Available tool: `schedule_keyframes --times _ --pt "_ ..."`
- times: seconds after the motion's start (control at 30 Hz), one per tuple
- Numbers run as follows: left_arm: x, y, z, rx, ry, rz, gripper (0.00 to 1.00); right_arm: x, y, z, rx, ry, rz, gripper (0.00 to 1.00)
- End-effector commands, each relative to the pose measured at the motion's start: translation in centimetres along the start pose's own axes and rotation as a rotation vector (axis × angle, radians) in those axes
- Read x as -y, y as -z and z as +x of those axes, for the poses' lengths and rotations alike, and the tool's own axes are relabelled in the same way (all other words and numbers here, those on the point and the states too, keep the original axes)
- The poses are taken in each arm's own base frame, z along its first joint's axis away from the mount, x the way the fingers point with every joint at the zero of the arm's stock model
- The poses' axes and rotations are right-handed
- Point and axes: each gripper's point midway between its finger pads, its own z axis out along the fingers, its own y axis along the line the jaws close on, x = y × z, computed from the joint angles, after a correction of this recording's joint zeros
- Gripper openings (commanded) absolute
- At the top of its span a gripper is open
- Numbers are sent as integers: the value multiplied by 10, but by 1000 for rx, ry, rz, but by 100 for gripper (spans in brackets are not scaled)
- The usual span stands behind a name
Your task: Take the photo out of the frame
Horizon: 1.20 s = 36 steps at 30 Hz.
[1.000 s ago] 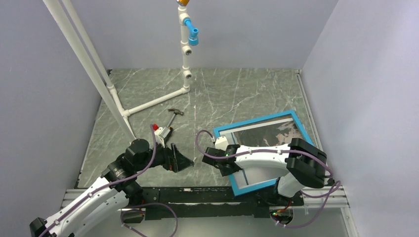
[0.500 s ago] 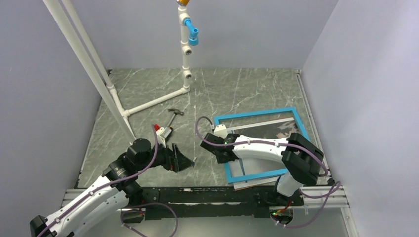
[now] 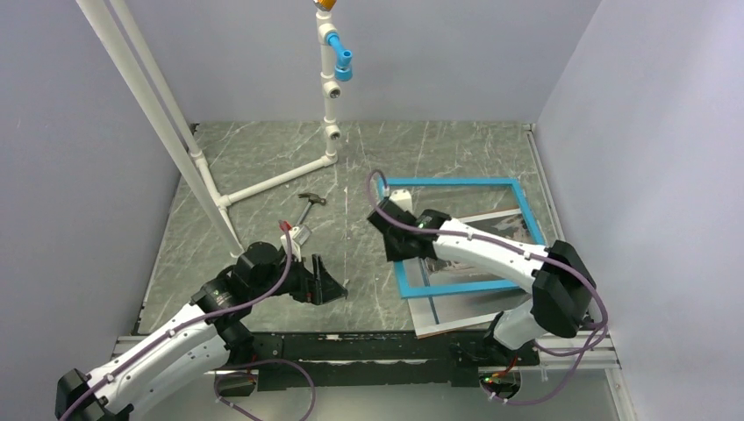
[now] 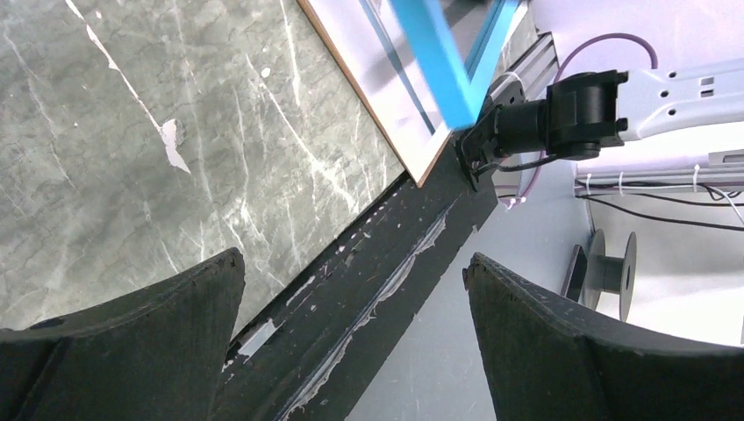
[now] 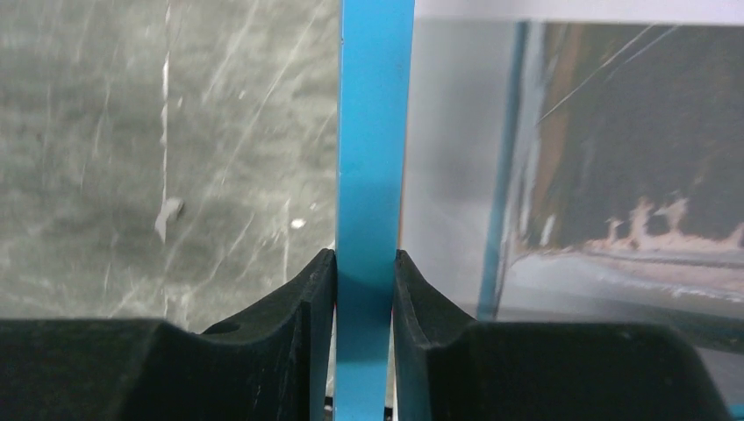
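The frame (image 3: 447,182) has slid farther away and turned, so more of the photo (image 3: 469,307) now shows below it. The photo lies flat on the table (image 3: 263,158), close to the near edge on the right side. It is left down there because only the frame is being lifted.

The left gripper (image 4: 351,263) hangs over the near edge with its fingers wide apart and nothing between them. I think it waits there to help.

A bit farther out, the right gripper (image 5: 366,263) pinches the frame's blue left side tight. That grip lets the arm pull the frame off the photo.

A small hammer (image 3: 309,202) lies farther back.
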Motion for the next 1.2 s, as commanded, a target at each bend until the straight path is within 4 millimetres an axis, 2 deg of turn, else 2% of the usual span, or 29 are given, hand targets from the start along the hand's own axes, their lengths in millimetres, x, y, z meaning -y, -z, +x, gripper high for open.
schedule_keyframes --times 0.0,0.07,0.27,0.4,0.5,0.7,0.87,1.03,1.1,1.17 --pt "25 3 -18 37 -55 74 98 20 3 -56 90 42 25 15" --pt "26 4 -19 37 -61 72 99 26 -8 -72 83 62 60 13" --pt "25 5 -17 24 -69 58 99 46 -61 -110 8 167 225 5" --pt "25 5 -15 5 -74 54 99 52 -96 -138 3 189 252 4" --pt "24 6 -14 -9 -81 42 99 60 -113 -161 23 185 261 5" --pt "22 6 -14 -28 -95 21 99 63 -139 -200 62 152 229 6" --pt "21 4 -15 -41 -94 11 99 61 -156 -220 76 126 223 7" --pt "21 3 -14 -48 -90 8 99 59 -167 -228 96 135 215 9" --pt "21 3 -14 -48 -87 7 99 58 -169 -231 101 135 209 16" --pt "19 2 -13 -52 -81 2 99 56 -166 -238 111 141 196 28"
